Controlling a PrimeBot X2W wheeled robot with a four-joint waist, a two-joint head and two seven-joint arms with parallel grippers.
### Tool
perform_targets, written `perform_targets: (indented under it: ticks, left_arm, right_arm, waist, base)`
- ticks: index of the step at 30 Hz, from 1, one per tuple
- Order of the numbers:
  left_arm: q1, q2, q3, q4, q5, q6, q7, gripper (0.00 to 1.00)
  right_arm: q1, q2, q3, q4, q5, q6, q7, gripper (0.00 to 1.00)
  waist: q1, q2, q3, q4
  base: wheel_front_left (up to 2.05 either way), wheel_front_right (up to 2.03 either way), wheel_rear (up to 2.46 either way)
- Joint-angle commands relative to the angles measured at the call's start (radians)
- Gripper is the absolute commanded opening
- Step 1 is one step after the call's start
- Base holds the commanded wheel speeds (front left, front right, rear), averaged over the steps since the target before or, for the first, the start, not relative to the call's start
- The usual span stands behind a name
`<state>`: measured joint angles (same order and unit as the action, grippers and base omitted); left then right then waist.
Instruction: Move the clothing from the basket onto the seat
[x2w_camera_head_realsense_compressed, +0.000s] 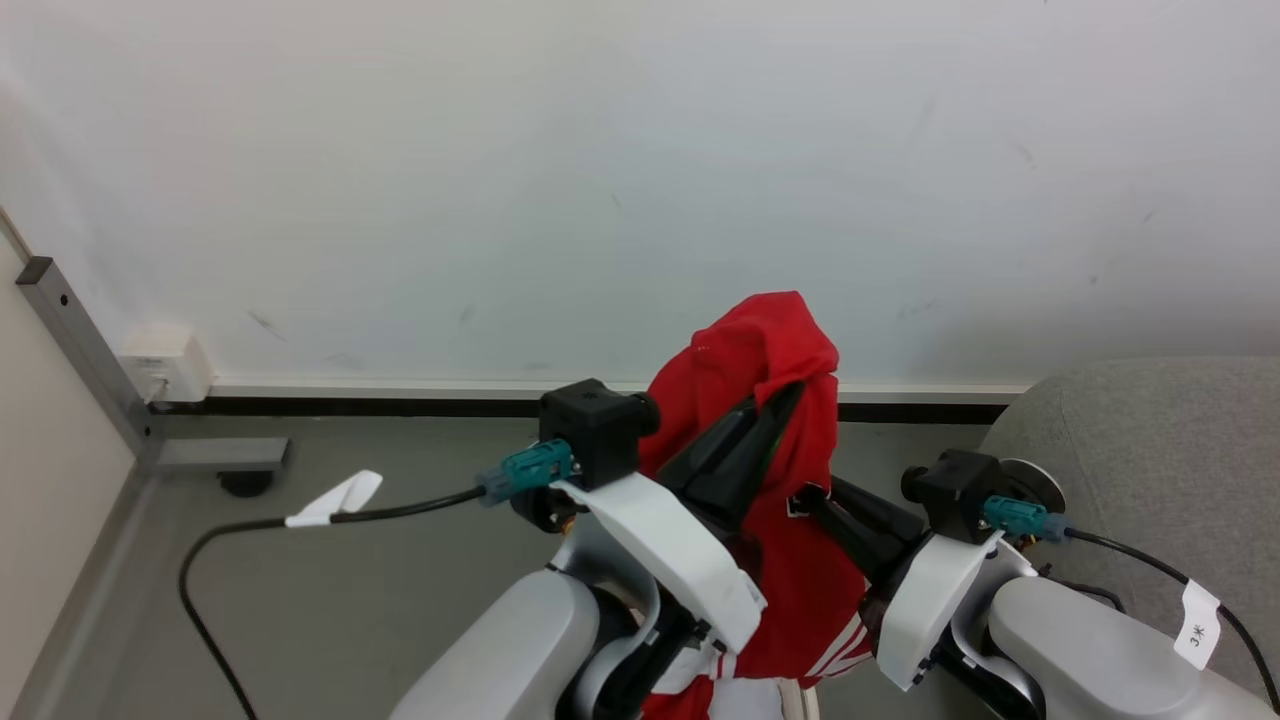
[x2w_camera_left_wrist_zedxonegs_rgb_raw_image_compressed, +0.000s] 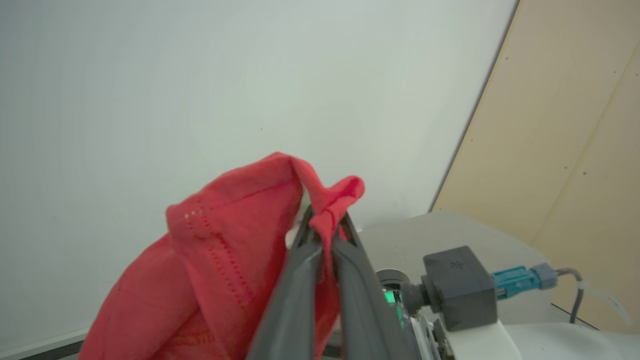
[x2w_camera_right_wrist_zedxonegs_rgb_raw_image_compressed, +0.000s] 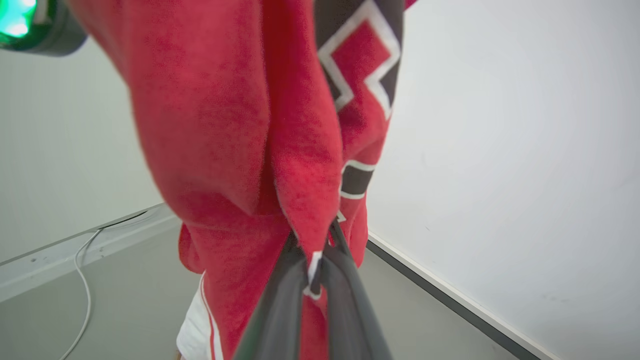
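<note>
Left end effector (x2w_camera_head_realsense_compressed: 788, 398) is pinching a red jersey (x2w_camera_head_realsense_compressed: 745, 345) by its top fold while the right end effector (x2w_camera_head_realsense_compressed: 808, 500) is clamping it lower down, holding it aloft left of the grey seat (x2w_camera_head_realsense_compressed: 1150, 450). Seemingly out of the basket already, it is awaiting placement on the seat.

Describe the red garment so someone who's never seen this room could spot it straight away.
Before the white wall, left of the grey seat, the clothing hangs pinched by the left gripper and right gripper. It is the one bright red thing, trimmed with white stripes.
</note>
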<state>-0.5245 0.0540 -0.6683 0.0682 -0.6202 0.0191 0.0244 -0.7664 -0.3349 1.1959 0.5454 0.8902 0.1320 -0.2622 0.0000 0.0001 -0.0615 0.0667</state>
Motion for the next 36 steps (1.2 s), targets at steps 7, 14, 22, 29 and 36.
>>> perform_targets:
  ticks: [7,14,22,29,36]
  left_arm:
    - [0.016,0.050,0.020,0.079,0.035,0.022,-0.037,1.00]
    - [0.052,0.076,0.017,0.165,0.049,0.006,-0.113,1.00]
    - [0.098,0.100,-0.009,0.241,0.092,-0.016,-0.221,1.00]
    - [0.137,0.103,-0.032,0.289,0.115,-0.050,-0.275,1.00]
    - [0.147,0.093,-0.020,0.323,0.126,-0.065,-0.287,1.00]
  right_arm:
    - [0.048,-0.016,-0.102,-0.024,0.014,-0.002,-0.004,0.00]
    - [0.070,-0.033,-0.162,-0.012,0.020,-0.002,-0.004,0.00]
    - [0.086,-0.036,-0.245,-0.002,0.001,-0.002,-0.004,0.00]
    - [0.099,-0.043,-0.285,-0.007,-0.016,-0.002,-0.004,0.00]
    - [0.110,-0.045,-0.306,-0.011,-0.027,-0.002,-0.004,0.00]
  waist:
    - [0.0000,-0.0001,0.006,-0.006]
    - [0.0000,-0.0001,0.006,-0.011]
    - [0.0000,-0.0001,0.010,-0.015]
    - [0.0000,-0.0001,0.013,-0.025]
    - [0.0000,-0.0001,0.013,-0.040]
  base:
    - [0.00,0.00,0.00]
    - [0.00,0.00,0.00]
    - [0.00,0.00,0.00]
    - [0.00,0.00,0.00]
    - [0.00,0.00,0.00]
